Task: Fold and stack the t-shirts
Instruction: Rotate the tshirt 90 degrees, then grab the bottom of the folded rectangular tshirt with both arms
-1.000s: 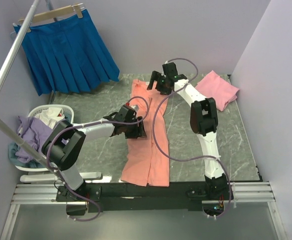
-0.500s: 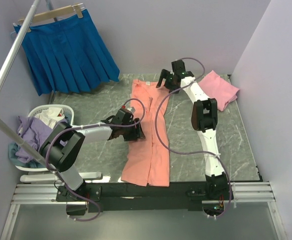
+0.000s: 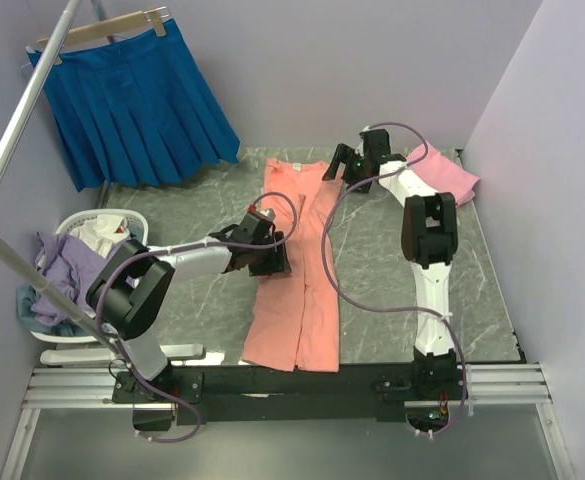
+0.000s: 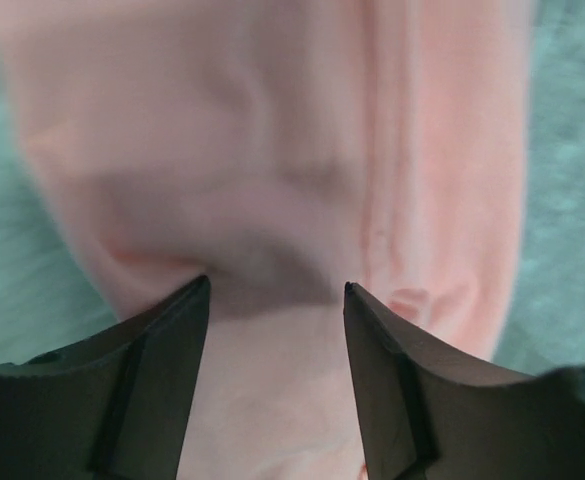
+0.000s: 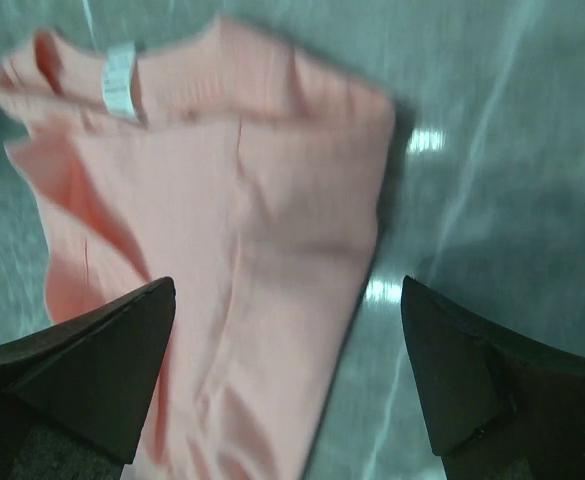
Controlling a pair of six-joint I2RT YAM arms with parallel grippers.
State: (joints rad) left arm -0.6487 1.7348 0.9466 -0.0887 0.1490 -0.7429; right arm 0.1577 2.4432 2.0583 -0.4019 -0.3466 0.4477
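**Top view**
- Salmon tee [image 3: 297,290]: lies down the middle of the bench [image 3: 477,280] as a long narrow strip, collar end toward the far edge, hem at the near edge. Looks already folded lengthwise, so probably awaits the crosswise fold.
- Pink tee [image 3: 442,172]: sits in a compact, folded-looking shape at the far right corner, well apart from the salmon one. Likely serves as the base of the stack.
- Left pincer [image 3: 272,258]: rests at the strip's left edge about midway along, seemingly where a crease would go.
- Right pincer [image 3: 338,168]: hangs just beside the strip's far right corner, between the two tees, carrying nothing.
- Skirt [image 3: 137,100] on its hanger and basket [image 3: 102,215] of clothes: belong to the far left side, off the task.

**Left wrist view**
- Looks straight down onto the salmon tee [image 4: 272,150], with bare bench [image 4: 567,150] past its right edge.
- Left pincer [image 4: 277,290]: stands partly apart, cloth filling the gap below. Shows no pinched fold, so counts as unclenched.
- Cannot tell whether the tips touch the cloth.
- Shows a soft shadowed ridge just ahead of the tips, perhaps slack to smooth before folding.

**Right wrist view**
- Right pincer [image 5: 287,285]: spreads fully wide and empty above the collar end of the salmon tee [image 5: 222,200].
- Shows the white label [image 5: 119,82] near the neck.
- Appears lined up to take that far corner for the crosswise fold.
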